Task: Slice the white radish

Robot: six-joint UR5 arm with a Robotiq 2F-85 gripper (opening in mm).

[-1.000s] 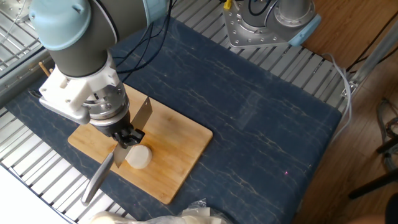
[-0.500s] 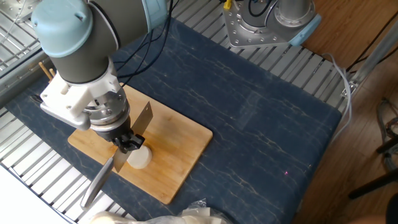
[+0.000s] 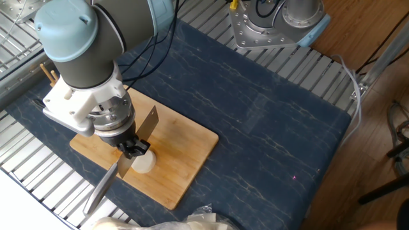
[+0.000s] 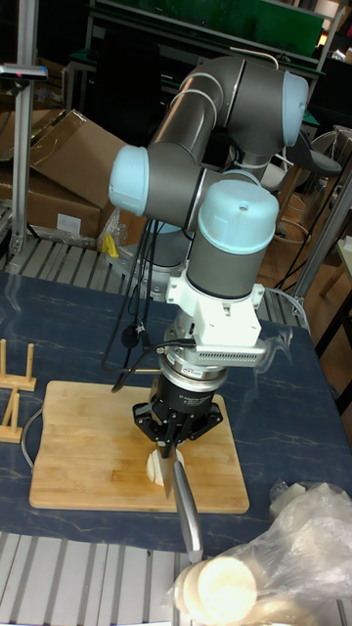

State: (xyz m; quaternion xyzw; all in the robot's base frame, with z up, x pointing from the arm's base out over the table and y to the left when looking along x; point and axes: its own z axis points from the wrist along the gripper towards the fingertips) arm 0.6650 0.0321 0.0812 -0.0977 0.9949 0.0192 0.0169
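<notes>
The white radish [image 3: 144, 163] is a small cream-white round chunk on the wooden cutting board [image 3: 185, 144]. My gripper [image 3: 133, 151] hangs right over the radish's left side, shut on a knife [image 3: 102, 185]. The knife's steel handle sticks out toward the front edge of the table, and its blade [image 3: 148, 123] rises behind the gripper. In the tall fixed view the knife blade covers the middle of the radish [image 4: 154, 469], and the knife [image 4: 188, 518] points toward the camera over the board [image 4: 78, 440]. Whether the blade edge touches the radish is hidden.
A crumpled plastic bag [image 3: 192, 222] with pale round pieces [image 4: 220, 587] lies at the front edge. A small wooden rack [image 4: 14, 391] stands left of the board. The arm's metal base plate [image 3: 271, 29] sits at the back on the metal slats behind the dark blue mat.
The gripper with the knife has shifted slightly to the right and lower, closing in over the radish. The radish and board have stayed put.
</notes>
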